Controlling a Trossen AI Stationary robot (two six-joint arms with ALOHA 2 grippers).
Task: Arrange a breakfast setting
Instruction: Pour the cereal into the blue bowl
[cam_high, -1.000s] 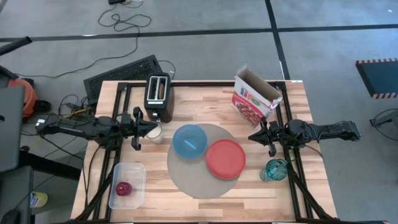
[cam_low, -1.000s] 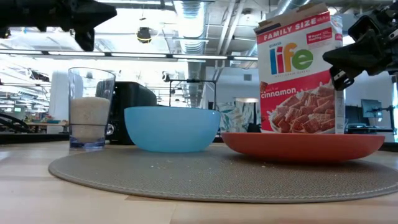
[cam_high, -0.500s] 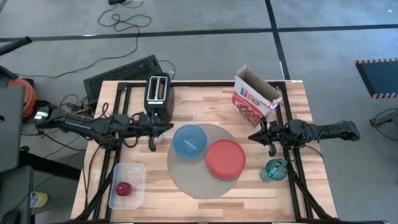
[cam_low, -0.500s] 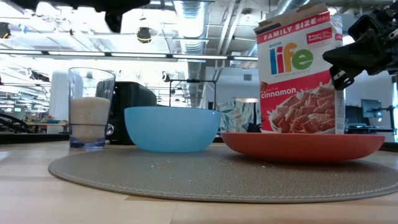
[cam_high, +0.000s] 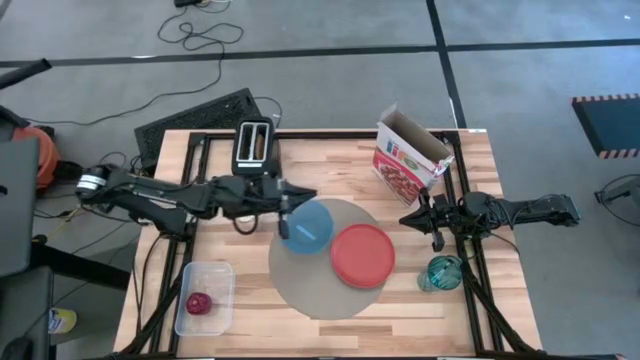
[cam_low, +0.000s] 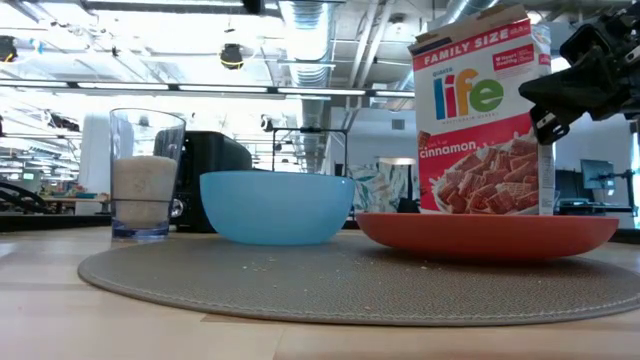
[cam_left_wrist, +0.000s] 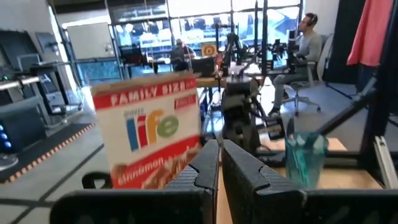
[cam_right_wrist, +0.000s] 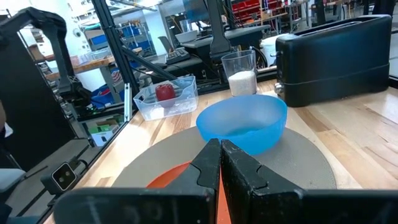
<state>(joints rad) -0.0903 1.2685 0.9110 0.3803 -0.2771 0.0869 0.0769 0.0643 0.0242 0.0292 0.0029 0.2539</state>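
A round grey-beige mat (cam_high: 310, 290) lies mid-table. On it stand a light-blue bowl (cam_high: 305, 228) and a red-orange plate (cam_high: 362, 255). A teal glass (cam_high: 443, 272) stands at the right, off the mat. A red apple (cam_high: 200, 303) lies in a clear tub at the near left. My left gripper (cam_high: 303, 198) is shut and empty, high over the bowl's far-left rim. My right gripper (cam_high: 405, 218) is shut and empty above the table, right of the plate. I see no spoon and cannot make out a toast slice.
A black-and-silver toaster (cam_high: 256, 150) stands at the far left. An open cereal box (cam_high: 410, 155) stands at the far right. A clear glass with white contents (cam_low: 147, 175) stands left of the bowl, under my left arm in the high view. People sit in the room beyond.
My left gripper has gone toward the table's right edge, from beside the clear glass to over the bowl's far-left rim. It has left the top of the low view. Its fingers stay shut.
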